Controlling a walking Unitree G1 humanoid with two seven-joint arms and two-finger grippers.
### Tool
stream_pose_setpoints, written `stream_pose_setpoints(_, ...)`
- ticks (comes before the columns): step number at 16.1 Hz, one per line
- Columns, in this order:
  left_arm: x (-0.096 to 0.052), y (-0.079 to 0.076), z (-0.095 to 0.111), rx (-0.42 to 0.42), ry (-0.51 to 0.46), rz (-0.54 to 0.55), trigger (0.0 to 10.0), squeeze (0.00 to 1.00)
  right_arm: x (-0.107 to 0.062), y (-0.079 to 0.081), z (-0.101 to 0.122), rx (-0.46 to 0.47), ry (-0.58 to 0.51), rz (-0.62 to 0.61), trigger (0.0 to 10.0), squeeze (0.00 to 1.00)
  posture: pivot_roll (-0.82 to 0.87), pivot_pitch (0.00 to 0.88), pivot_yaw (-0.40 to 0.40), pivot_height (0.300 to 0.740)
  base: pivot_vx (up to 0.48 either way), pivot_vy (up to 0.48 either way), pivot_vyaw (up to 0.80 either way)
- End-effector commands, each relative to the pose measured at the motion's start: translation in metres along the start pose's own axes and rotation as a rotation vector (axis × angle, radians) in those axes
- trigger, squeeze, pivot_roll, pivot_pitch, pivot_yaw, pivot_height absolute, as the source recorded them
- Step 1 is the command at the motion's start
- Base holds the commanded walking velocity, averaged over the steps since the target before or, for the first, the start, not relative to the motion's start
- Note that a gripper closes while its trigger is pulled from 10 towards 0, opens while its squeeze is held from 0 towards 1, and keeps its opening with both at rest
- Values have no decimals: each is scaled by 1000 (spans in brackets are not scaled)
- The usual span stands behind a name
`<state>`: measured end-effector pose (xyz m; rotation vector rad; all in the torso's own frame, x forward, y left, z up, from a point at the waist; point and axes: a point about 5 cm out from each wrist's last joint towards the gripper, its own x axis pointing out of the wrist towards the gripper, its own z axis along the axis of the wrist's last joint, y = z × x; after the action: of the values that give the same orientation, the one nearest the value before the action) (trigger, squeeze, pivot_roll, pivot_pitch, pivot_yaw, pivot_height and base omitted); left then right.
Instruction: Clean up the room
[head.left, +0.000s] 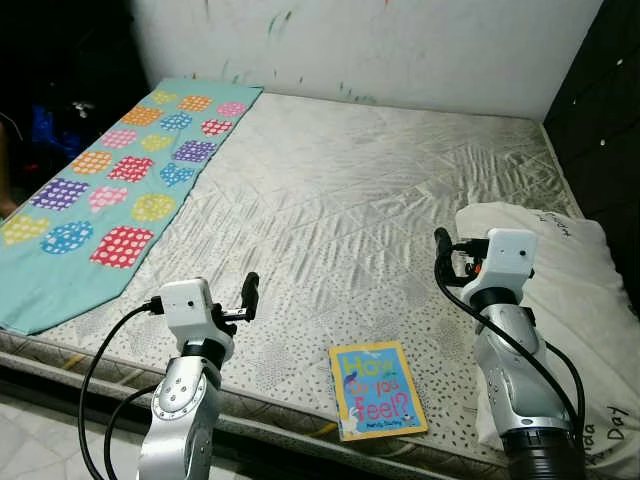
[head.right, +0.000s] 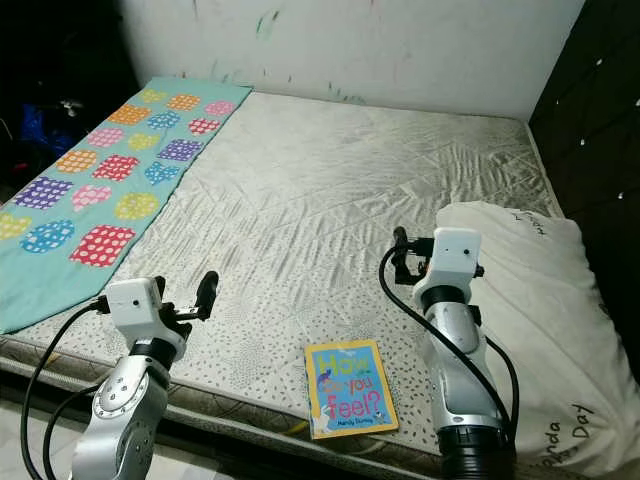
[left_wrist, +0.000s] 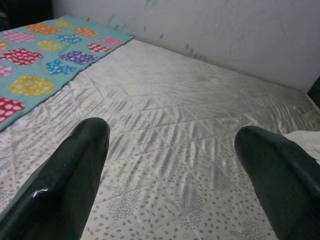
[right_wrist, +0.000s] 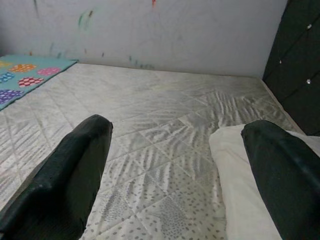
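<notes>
Nearest, at the mattress's front edge between the two arms, lies a small blue-and-yellow picture book (head.left: 377, 390) titled "How Do You Feel?". The left gripper (head.left: 248, 297) and right gripper (head.left: 444, 252) hover above the quilted grey-white mattress (head.left: 340, 190), fingers spread, holding nothing. I'd say tidying is just starting; next, reach down for the book. Right, a white pillow (head.left: 580, 300) with partly legible writing ending in "Day"; far left, a turquoise spotted-patch blanket (head.left: 110, 190).

My head cameras look forward and down over the bare mattress (head.left: 340, 200) from its near edge. Each wrist camera sits well above the mattress, facing the far wall (right_wrist: 165, 30); both share the quilted middle.
</notes>
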<state>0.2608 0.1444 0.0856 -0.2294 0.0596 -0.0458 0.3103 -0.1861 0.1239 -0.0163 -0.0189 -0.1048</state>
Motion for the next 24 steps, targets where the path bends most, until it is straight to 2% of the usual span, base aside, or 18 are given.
stream_pose_setpoints(1,2,-2,1,-4,-5,-10,10000,0,3,-1,2,-13,12,-17,10000,992,-55,0,20,740,0,0,0)
stream_pose_setpoints(2,2,-2,1,-4,-5,-10,10000,0,2,-2,1,-9,17,-24,10000,0,-57,0,21,740,0,0,-800)
stream_pose_setpoints(6,3,-2,4,-16,-9,-4,10000,0,1,-8,-2,-9,21,-50,10000,0,-58,0,22,740,0,0,-800)
stream_pose_setpoints(16,3,-3,5,-36,-8,-8,10000,0,3,-12,3,-22,6,-69,10000,0,-65,0,17,740,0,0,-773)
stream_pose_setpoints(19,3,-3,5,-33,-8,-10,10000,0,3,-11,4,-17,1,-65,10000,0,-64,0,16,740,0,0,0)
stream_pose_setpoints(24,3,-2,4,-27,-3,-9,10000,0,3,-11,3,-19,4,-67,10000,0,-65,0,15,740,0,328,0)
